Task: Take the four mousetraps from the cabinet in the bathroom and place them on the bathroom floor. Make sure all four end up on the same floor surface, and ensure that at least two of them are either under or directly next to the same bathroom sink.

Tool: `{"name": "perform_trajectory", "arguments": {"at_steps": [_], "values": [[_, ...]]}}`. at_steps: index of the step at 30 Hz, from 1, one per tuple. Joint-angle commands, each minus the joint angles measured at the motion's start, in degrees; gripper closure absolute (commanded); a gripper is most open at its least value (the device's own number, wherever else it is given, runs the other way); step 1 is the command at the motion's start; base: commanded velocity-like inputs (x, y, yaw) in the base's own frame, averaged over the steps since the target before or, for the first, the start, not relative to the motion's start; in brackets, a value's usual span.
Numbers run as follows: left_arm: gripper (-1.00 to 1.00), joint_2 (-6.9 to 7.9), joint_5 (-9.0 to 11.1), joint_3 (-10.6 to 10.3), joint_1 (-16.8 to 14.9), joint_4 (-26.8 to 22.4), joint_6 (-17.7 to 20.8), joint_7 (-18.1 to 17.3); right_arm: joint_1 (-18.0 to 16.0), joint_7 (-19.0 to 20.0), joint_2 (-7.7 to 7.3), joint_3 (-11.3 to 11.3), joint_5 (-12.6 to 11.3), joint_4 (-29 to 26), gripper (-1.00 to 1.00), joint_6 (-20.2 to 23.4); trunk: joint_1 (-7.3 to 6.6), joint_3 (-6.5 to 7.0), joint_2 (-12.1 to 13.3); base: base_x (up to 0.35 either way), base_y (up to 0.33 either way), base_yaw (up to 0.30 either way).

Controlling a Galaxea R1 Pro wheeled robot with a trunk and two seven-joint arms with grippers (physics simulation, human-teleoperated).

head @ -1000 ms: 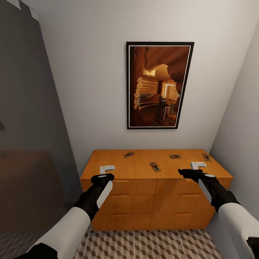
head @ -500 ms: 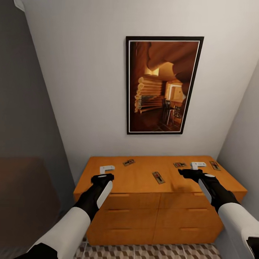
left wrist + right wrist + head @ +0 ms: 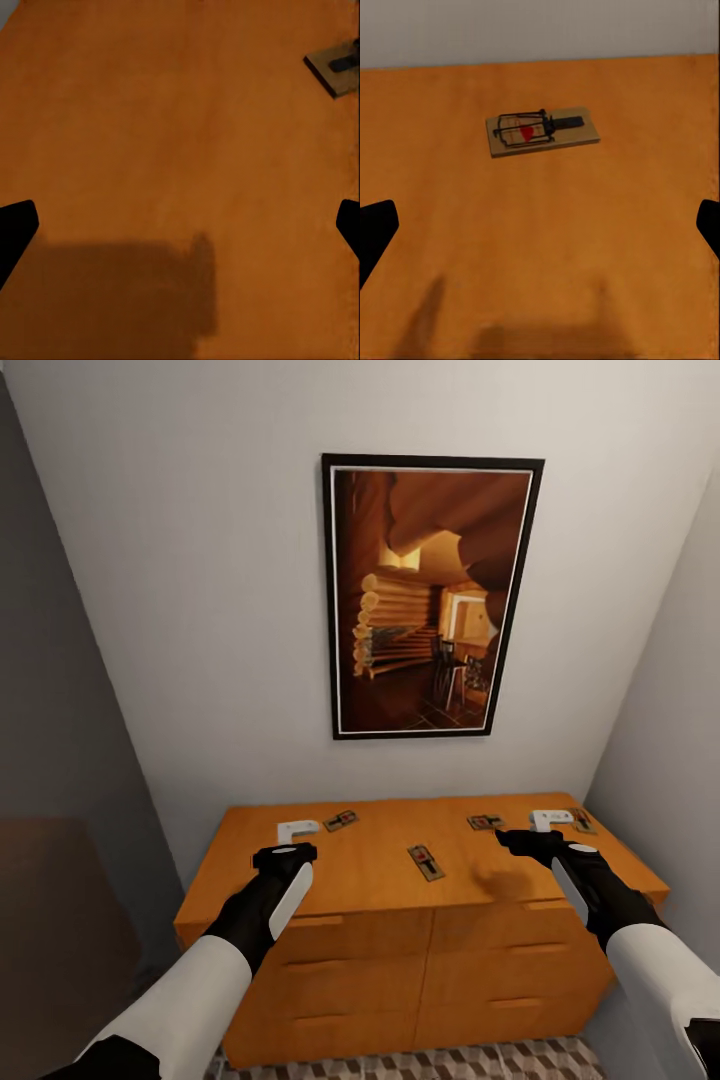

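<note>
The low orange-brown cabinet [image 3: 370,940] stands against the wall ahead. Four mousetraps lie on its top: one at back left [image 3: 340,821], one in the middle [image 3: 427,862], one at back right [image 3: 486,822], and one at the far right [image 3: 582,822], partly behind my right fingers. My left gripper [image 3: 297,828] hovers open over the top's left part, with a trap's corner [image 3: 337,66] at the edge of the left wrist view. My right gripper [image 3: 551,820] hovers open over the right part, and a trap [image 3: 542,129] lies ahead of its fingers. A strip of bathroom floor [image 3: 420,1063] shows below.
A framed picture [image 3: 430,595] of a log interior hangs on the white wall above the cabinet. A dark grey wall [image 3: 60,760] closes the left side and a pale wall [image 3: 680,740] the right, so the cabinet sits in a narrow alcove.
The camera has moved closer to the cabinet and shifted, so less floor shows and the picture sits further left. Both arms hold the same pose, now over the cabinet top.
</note>
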Motion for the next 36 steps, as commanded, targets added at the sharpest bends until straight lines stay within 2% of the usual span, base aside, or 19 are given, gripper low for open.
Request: {"name": "perform_trajectory", "arguments": {"at_steps": [1, 14, 36], "values": [[-1.00, 0.00, 0.39, -0.14, -0.06, -0.05, 0.18, 0.42, -0.03, 0.06, -0.04, 0.03, -0.53, -0.09, -1.00, 0.35, 0.04, -0.14, -0.14, 0.008, 0.000, -0.275], [-1.00, 0.00, 0.38, -0.09, -0.06, -0.04, 0.11, 0.33, -0.03, 0.06, -0.04, 0.03, -0.52, -0.09, -1.00, 0.34, 0.04, -0.14, -0.14, 0.002, 0.000, -0.266], [-1.00, 0.00, 0.39, -0.11, -0.06, -0.04, 0.09, 0.21, -0.03, 0.06, -0.04, 0.03, -0.52, -0.09, -1.00, 0.34, 0.04, -0.14, -0.14, 0.014, -0.017, -0.022]]}}
